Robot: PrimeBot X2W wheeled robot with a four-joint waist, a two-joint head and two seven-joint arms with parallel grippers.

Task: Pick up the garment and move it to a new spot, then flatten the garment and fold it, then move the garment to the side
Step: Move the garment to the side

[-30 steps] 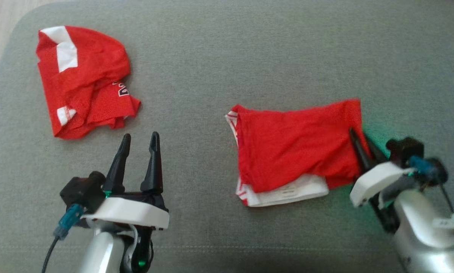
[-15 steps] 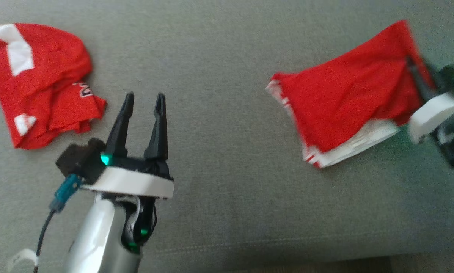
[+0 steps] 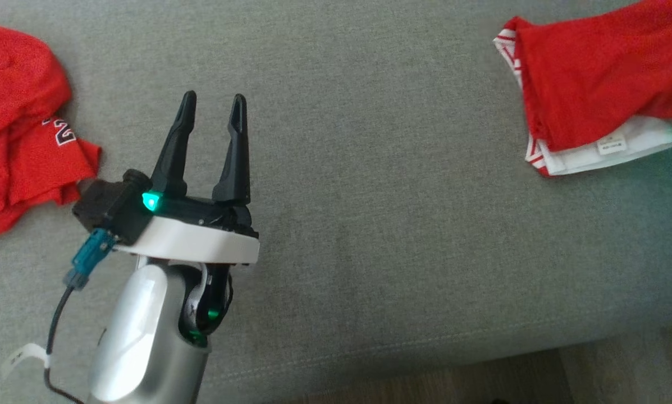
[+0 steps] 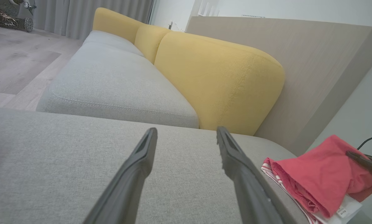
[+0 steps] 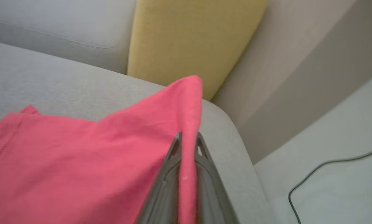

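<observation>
- The folded red garment [image 3: 594, 95] had slid further from the crumpled shirt [image 3: 16, 112], lying near the far right corner of the cushion [image 3: 369, 224].
- Right gripper [image 5: 189, 137] pinched its edge; left gripper [image 3: 213, 98] hung spread, empty.
- The move aside seemed nearly finished.

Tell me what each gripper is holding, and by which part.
The right gripper is shut on the folded garment, pinching a ridge of cloth at its end farther from the left gripper. The left gripper is open, holding nothing.
</observation>
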